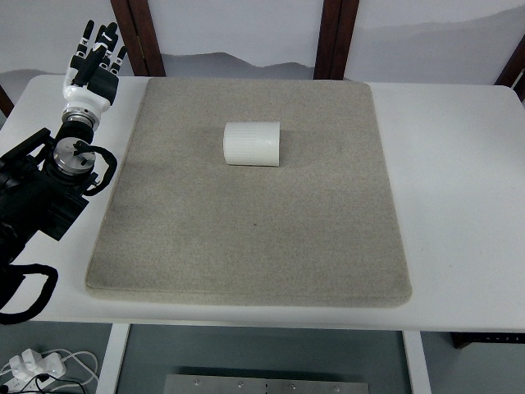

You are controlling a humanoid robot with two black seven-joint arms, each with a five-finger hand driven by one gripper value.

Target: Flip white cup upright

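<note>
A white ribbed cup (252, 144) lies on its side on the grey mat (246, 246), in the mat's far middle part, its axis running left to right. My left hand (94, 53) is at the far left corner of the table, off the mat and well to the left of the cup. Its fingers are stretched out straight and hold nothing. The black left arm runs down along the picture's left edge. No right arm shows.
The mat lies on a white table (459, 189) with bare margins on the right and left. Dark wooden posts (336, 37) stand behind the table's far edge. Cables and a white plug (29, 365) lie on the floor at bottom left.
</note>
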